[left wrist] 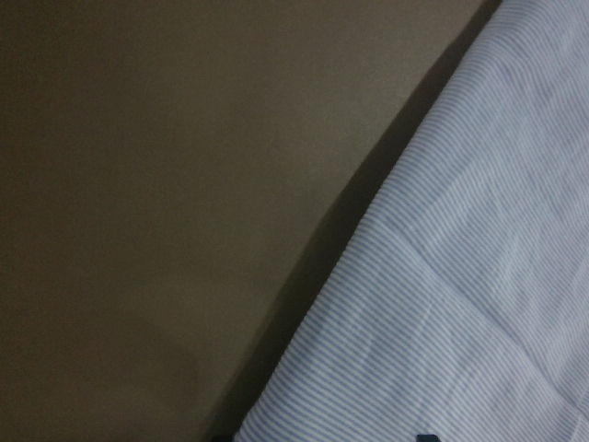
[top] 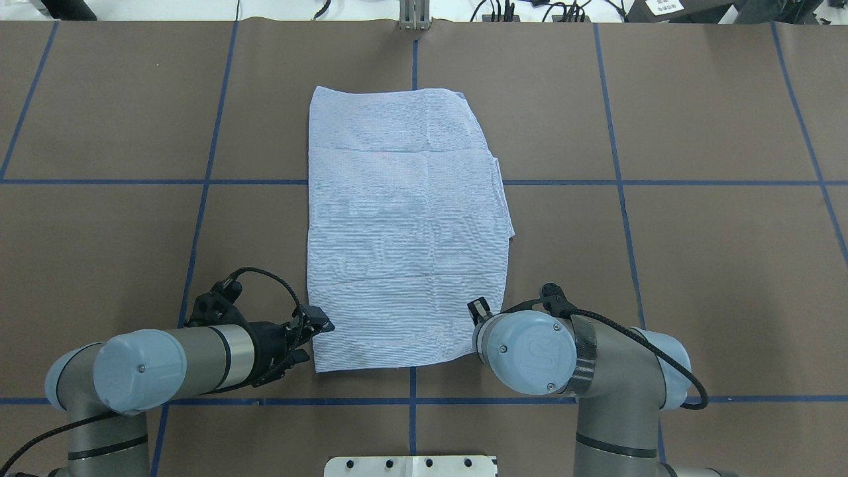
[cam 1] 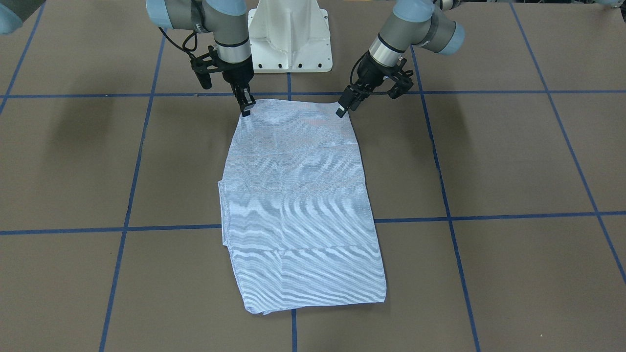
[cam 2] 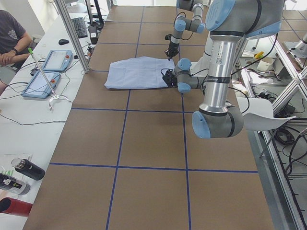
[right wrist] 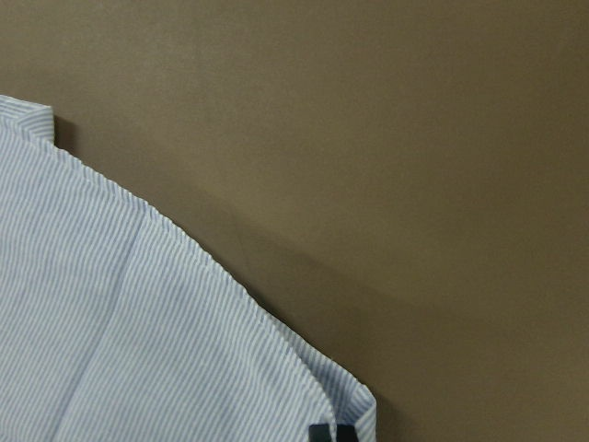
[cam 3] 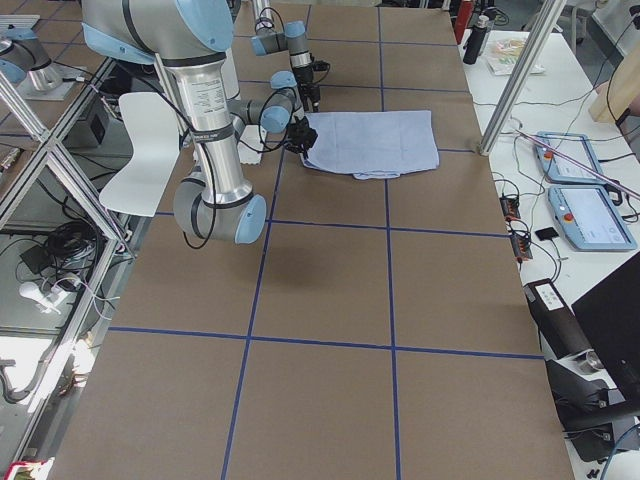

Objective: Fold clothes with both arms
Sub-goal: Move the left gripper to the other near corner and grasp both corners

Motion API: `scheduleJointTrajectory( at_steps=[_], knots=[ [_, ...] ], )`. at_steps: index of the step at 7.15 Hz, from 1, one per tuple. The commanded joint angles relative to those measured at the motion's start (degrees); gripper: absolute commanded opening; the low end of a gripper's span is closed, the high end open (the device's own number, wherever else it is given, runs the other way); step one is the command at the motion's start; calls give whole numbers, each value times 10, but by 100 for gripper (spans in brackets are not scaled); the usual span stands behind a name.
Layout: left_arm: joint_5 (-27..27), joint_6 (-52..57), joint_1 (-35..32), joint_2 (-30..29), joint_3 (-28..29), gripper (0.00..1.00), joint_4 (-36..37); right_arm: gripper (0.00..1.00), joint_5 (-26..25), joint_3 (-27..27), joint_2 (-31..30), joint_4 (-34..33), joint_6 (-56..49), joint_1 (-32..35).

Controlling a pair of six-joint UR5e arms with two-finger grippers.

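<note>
The clothes are one light blue and white striped shirt (cam 1: pixel 298 205) (top: pixel 404 225), folded into a long rectangle and lying flat along the middle of the brown table. Both arms reach its two corners nearest the robot. My left gripper (cam 1: pixel 344 108) (top: pixel 315 339) straddles one corner's edge with its fingers apart; the left wrist view shows that striped edge (left wrist: pixel 479 304) on the table. My right gripper (cam 1: pixel 246 108) (top: pixel 478 311) is at the other corner, and the right wrist view shows two dark fingertips (right wrist: pixel 331 433) pinched together on that corner (right wrist: pixel 110 341). In the side views the shirt (cam 2: pixel 136 73) (cam 3: pixel 375 142) looks small.
The white base pedestal (cam 1: pixel 289 36) (top: pixel 411 466) stands just behind the shirt's near edge. Blue tape lines cross the table. A side bench holds control tablets (cam 2: pixel 48 72) (cam 3: pixel 585 190) and bottles (cam 2: pixel 26 168), where a person (cam 2: pixel 12 40) sits.
</note>
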Motion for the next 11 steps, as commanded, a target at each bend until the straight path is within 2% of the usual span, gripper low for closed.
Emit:
scheduleJointTrajectory(
  at_steps=[1,2,3,4,5,7,8,10,11],
  knots=[
    [5,-17,27,2,4,68,1,0,0,1,0,0,0,0],
    [14,-19,31,2,4,63,1,0,0,1,-1,0,0,1],
    [29,-19,35,2,5,50,1,0,0,1,-1,0,0,0],
    [29,-20,35,2,5,17,3,0,0,1,-1,0,0,0],
    [30,-20,34,2,2,0,3,0,0,1,-2,0,0,0],
    [29,-20,32,3,-16,0,3,0,-1,2,-1,-3,0,0],
    [27,-20,31,15,-50,0,3,0,-1,18,-2,-7,1,1],
    [18,-21,30,86,-191,0,16,0,-2,120,2,-111,9,-4],
    [1,-31,30,89,-230,0,30,0,1,173,4,-157,8,0]
  ],
)
